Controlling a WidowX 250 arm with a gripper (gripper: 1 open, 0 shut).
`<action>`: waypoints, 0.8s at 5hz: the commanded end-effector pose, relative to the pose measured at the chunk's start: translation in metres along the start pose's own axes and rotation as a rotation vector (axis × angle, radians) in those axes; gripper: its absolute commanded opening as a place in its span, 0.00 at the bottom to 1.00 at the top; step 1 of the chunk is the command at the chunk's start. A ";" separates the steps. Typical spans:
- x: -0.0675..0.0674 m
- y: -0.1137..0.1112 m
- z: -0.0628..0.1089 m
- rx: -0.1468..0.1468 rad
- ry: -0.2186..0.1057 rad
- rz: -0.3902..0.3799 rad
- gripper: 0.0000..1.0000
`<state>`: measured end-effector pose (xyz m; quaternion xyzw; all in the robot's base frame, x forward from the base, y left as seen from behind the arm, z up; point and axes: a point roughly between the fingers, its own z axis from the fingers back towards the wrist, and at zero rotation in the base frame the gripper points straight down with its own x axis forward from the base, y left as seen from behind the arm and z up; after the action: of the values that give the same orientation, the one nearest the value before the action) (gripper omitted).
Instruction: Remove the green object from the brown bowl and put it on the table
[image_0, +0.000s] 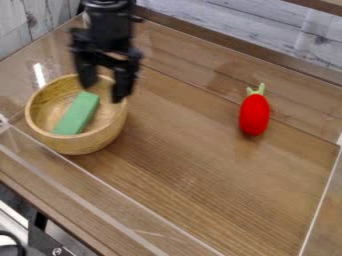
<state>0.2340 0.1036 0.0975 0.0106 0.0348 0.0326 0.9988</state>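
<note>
The green object (78, 113), a flat light-green bar, lies inside the brown bowl (107, 135) at the left of the table (201, 170). My gripper (106, 83) hangs just above the bowl's far rim, right over the upper end of the bar. Its two dark fingers (124, 82) point down and stand wide open with nothing between them. Motion blur softens the arm.
A red strawberry-shaped thing with a green top (254, 112) stands at the right. Low clear plastic walls (80, 190) edge the tabletop, with a folded clear piece at the back left. Bare wood lies between bowl and strawberry.
</note>
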 end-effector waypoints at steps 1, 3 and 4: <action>-0.002 0.023 0.004 0.010 -0.055 0.002 1.00; 0.009 0.038 -0.020 0.011 -0.049 0.045 1.00; 0.017 0.045 -0.029 0.010 -0.043 0.062 1.00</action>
<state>0.2390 0.1424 0.0562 0.0045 0.0344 0.0579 0.9977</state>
